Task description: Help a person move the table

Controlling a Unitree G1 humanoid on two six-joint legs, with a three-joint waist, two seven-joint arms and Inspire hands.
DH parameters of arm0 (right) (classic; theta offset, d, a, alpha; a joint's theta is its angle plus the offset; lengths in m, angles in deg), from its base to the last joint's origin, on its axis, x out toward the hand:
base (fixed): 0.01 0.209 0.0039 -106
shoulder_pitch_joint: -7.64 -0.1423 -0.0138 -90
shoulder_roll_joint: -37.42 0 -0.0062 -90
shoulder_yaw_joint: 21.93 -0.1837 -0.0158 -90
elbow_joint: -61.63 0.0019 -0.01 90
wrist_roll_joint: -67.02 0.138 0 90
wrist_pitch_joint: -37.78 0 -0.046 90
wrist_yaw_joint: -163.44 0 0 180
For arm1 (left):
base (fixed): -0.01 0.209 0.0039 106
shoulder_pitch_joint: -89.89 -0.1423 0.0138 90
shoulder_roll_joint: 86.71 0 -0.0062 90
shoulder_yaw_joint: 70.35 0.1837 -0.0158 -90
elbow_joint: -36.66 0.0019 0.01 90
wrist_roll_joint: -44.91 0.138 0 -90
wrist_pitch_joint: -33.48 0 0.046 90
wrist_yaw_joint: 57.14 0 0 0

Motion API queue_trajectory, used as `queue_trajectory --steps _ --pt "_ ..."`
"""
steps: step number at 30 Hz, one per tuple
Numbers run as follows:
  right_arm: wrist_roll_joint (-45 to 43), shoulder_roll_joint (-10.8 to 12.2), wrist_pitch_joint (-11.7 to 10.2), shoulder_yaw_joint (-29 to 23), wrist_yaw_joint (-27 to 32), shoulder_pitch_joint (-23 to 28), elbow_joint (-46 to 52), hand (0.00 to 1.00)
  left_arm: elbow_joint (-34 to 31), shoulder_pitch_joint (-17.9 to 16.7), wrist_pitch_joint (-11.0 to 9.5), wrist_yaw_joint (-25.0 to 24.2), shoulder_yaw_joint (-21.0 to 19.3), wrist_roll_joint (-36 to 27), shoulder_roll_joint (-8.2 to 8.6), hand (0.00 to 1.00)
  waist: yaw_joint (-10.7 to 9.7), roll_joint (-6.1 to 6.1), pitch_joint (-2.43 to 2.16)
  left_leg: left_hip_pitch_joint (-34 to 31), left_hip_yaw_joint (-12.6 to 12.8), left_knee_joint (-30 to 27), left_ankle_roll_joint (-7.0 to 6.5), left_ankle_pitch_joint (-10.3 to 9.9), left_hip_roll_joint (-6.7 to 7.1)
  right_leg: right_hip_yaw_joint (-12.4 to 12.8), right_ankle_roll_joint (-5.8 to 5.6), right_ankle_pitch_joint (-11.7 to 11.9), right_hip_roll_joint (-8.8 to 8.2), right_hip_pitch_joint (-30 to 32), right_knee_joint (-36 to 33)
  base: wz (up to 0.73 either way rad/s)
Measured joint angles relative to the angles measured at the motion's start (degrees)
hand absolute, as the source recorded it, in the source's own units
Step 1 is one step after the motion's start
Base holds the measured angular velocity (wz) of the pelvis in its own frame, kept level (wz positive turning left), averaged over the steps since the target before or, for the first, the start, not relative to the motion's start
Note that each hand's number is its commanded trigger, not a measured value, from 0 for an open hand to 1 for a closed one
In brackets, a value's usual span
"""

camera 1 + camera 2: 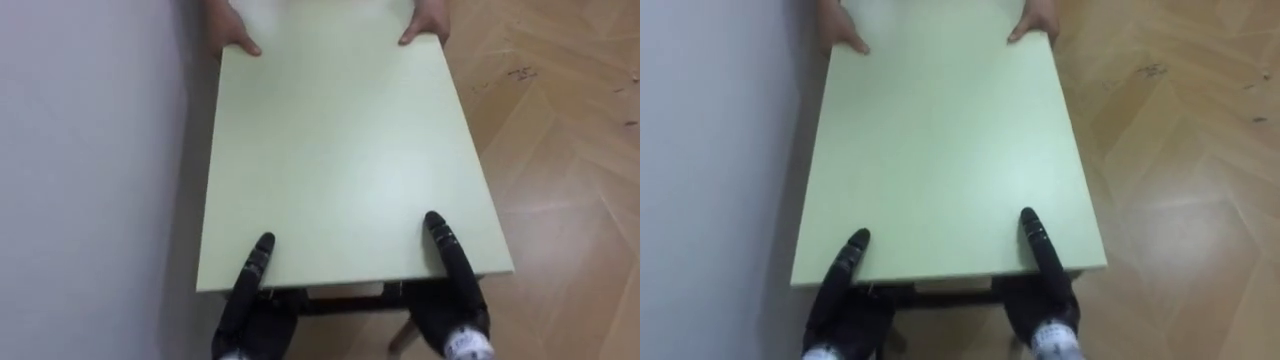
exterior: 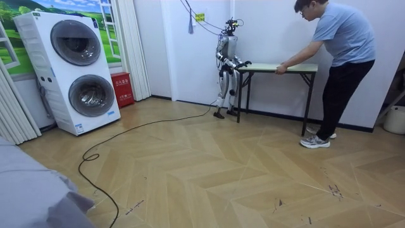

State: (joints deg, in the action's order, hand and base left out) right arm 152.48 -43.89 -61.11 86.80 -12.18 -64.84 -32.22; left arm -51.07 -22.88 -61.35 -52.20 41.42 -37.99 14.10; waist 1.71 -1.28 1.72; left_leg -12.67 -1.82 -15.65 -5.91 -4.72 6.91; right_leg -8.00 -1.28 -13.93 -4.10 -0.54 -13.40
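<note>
Fingers beneath, thumbs on top, our left hand (image 1: 250, 318) and right hand (image 1: 460, 300) clamp the table (image 1: 340, 150) by its near edge; we judge it stiff, fairly light.

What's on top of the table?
Black left hand and right hand overlap the near edge of the pale green rectangular tabletop, a person's hands the far edge. Grips underneath are covered.

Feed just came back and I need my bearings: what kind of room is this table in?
Probably a home laundry or utility room: a stacked washer and dryer by the curtains, herringbone wood floor, and the table against a white wall.
</note>
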Motion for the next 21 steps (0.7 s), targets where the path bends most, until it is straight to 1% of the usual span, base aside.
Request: queue_trajectory --steps 4,8,15,21 --pt "0.02 0.23 0.04 -0.13 0.01 0.18 -0.08 1.0 -0.01 0.03 0.68 0.08 -0.56 0.15 -0.12 1.0 -0.1 0.92 0.02 0.3 0.72 0.46 -0.03 -0.15 -0.11 0.15 0.22 0.14 0.17 -0.51 0.9 0.17" --pt "0.0 0.19 0.02 -0.1 0.0 0.1 -0.07 1.0 -0.01 0.04 0.82 0.08 -0.61 0.14 -0.12 1.0 -0.05 1.06 -0.01 0.3 0.86 0.49 -0.07 -0.4 -0.11 0.16 0.25 0.16 0.2 -0.93 0.88 0.04" --pt "0.03 0.16 0.01 -0.03 0.0 0.36 -0.1 1.0 0.15 0.08 1.26 0.66 -0.78 0.12 -0.11 1.0 -0.18 1.17 0.09 0.3 0.99 0.44 -0.13 -0.45 -0.1 0.05 0.25 0.16 0.31 -1.3 0.94 0.06" --pt "0.0 0.23 0.04 -0.15 0.0 0.37 -0.36 1.0 0.15 0.12 1.31 1.28 -0.78 0.26 0.04 1.0 -0.47 1.01 0.17 0.29 0.32 0.37 -0.13 -0.46 0.01 -0.34 0.25 0.16 0.35 -1.45 1.01 0.04"
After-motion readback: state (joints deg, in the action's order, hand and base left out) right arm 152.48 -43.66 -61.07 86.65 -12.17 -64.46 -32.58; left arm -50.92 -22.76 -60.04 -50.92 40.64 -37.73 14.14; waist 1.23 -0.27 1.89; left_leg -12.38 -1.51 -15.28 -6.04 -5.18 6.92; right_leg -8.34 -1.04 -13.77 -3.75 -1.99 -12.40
